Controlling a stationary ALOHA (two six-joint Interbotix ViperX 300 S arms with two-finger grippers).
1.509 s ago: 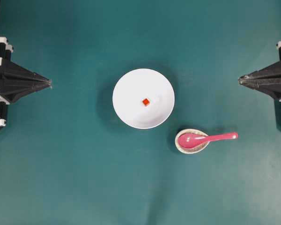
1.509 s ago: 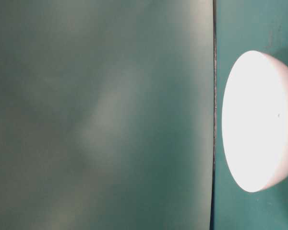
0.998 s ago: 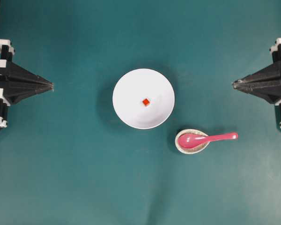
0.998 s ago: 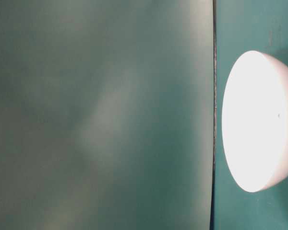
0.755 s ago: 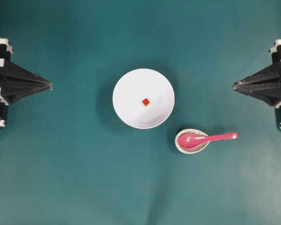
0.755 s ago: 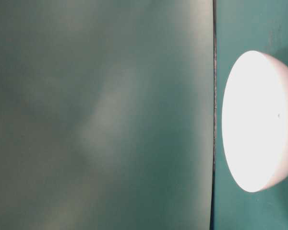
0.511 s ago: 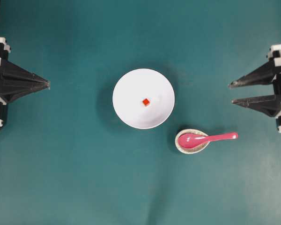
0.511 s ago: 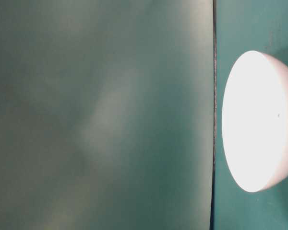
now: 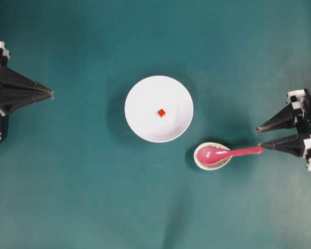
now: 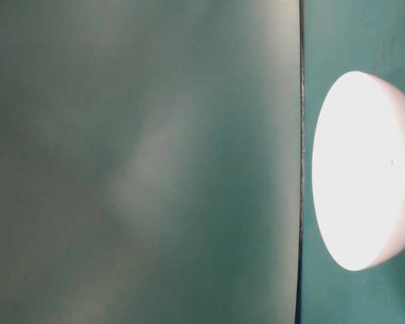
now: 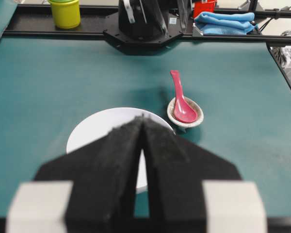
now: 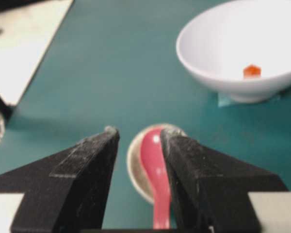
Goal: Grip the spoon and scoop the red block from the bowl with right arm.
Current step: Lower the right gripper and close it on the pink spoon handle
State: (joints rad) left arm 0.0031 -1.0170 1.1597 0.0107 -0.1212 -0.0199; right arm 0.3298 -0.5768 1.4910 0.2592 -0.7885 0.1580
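The pink spoon (image 9: 227,153) lies with its scoop in a small speckled dish (image 9: 199,161), handle pointing right; it also shows in the left wrist view (image 11: 180,100) and the right wrist view (image 12: 155,170). The white bowl (image 9: 140,111) holds the red block (image 9: 161,112), seen in the right wrist view (image 12: 251,71) too. My right gripper (image 9: 259,138) is open just right of the handle's end, its lower finger close to it. My left gripper (image 9: 52,93) is shut and empty at the far left.
In the left wrist view, a yellow cup (image 11: 65,12), a red object (image 11: 203,7) and blue cloth (image 11: 224,22) sit beyond the table's far rail. The table-level view shows only the bowl's side (image 10: 364,169).
My right gripper opened, then moved down the overhead view to the spoon handle's end. The left gripper shifted only slightly. Spoon, bowl and block have not moved.
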